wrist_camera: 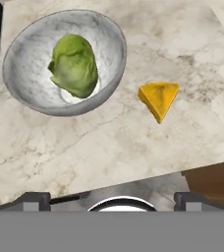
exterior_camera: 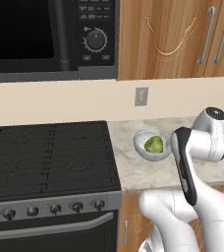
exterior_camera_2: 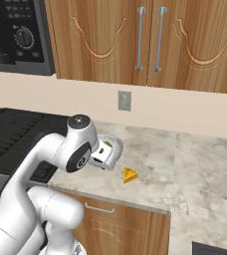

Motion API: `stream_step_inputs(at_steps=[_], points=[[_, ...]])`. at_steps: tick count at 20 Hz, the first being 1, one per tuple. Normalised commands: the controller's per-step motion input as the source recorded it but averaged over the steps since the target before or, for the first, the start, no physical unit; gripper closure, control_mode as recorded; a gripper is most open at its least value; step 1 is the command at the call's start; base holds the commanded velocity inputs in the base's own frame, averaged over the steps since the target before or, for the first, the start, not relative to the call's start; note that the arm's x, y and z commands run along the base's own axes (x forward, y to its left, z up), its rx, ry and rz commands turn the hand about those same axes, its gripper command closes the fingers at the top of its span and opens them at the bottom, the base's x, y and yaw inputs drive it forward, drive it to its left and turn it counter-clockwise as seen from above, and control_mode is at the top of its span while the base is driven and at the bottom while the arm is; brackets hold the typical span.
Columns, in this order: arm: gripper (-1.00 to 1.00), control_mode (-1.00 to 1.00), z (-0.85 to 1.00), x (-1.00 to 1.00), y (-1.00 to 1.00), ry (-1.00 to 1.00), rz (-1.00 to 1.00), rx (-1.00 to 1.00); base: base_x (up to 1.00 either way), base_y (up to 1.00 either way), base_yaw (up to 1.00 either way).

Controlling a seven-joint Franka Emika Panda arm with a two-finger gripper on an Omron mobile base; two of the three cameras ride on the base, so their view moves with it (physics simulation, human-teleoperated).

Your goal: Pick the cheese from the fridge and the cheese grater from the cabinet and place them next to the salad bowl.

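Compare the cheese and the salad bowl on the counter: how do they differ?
Shape: the cheese is a flat-sided triangular wedge; the salad bowl is round and hollow.
Colour: the cheese is yellow-orange, the salad bowl light grey with a marbled look.
Size: the cheese is clearly smaller than the salad bowl.
Contents: the salad bowl holds a clump of green leaves; the cheese is bare.
Shared: both sit on the marble counter, side by side, not touching.

The left base view looks forward and down from behind the arm, taking in the stove (exterior_camera: 52,157), the table (exterior_camera: 133,172) and the salad bowl (exterior_camera: 152,144). The right base view faces the same table from the other side, sharing the bowl. The hand view looks steeply down, close over the bowl and the cheese (wrist_camera: 158,98).
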Motion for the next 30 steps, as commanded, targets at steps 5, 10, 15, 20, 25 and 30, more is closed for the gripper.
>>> stream_step_inputs(at_steps=[5,10,15,20,25,30], points=[[-1.00,-1.00,0.17,-0.13,0.17,-0.01,-0.01,0.00,0.00,0.00,0.00],[-1.00,1.00,0.00,0.00,0.00,0.00,0.00,0.00,0.00,0.00,0.00],[-1.00,1.00,0.00,0.00,0.00,0.00,0.00,0.00,-0.29,0.01,0.08],[-1.00,1.00,0.00,0.00,0.00,0.00,0.00,0.00,-0.44,0.24,0.13],[-1.00,1.00,0.00,0.00,0.00,0.00,0.00,0.00,-0.01,0.80,0.06],[-1.00,1.00,0.00,0.00,0.00,0.00,0.00,0.00,0.00,0.94,0.04]])
